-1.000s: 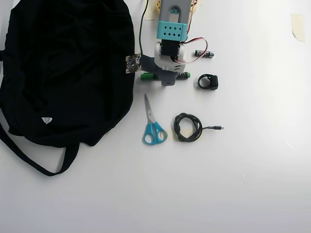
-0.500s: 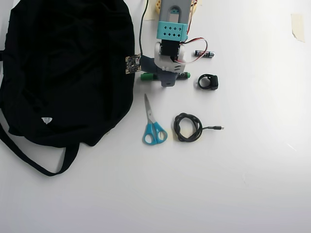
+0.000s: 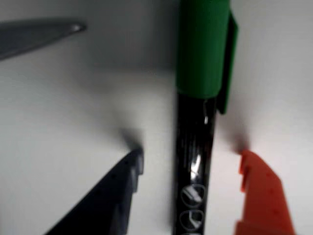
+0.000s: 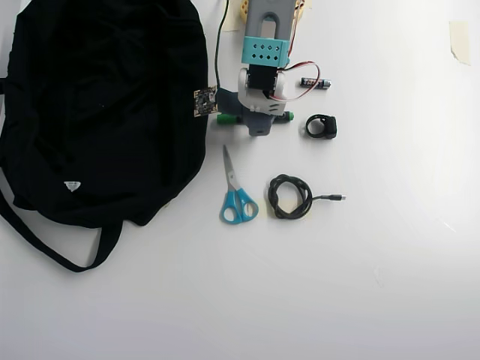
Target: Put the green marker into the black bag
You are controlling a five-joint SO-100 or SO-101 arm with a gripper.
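The green marker (image 3: pixel 195 117) lies on the white table, its green cap at the top of the wrist view and its dark barrel running down between my fingers. My gripper (image 3: pixel 190 156) is open and straddles the barrel: the dark finger (image 3: pixel 122 181) is on the left and the orange finger (image 3: pixel 259 191) on the right, both apart from the barrel. In the overhead view my gripper (image 4: pixel 257 126) covers the middle of the marker (image 4: pixel 225 118), whose green ends stick out on either side. The black bag (image 4: pixel 97 105) lies just left of it.
Blue-handled scissors (image 4: pixel 236 191) lie below the marker, and their blade tip (image 3: pixel 44 32) shows in the wrist view. A coiled black cable (image 4: pixel 291 196), a small black ring-shaped part (image 4: pixel 321 126) and a small battery (image 4: pixel 316 83) lie to the right.
Almost nothing differs; the arm has shifted only a hair over the marker, and the objects on the table lie where they were.
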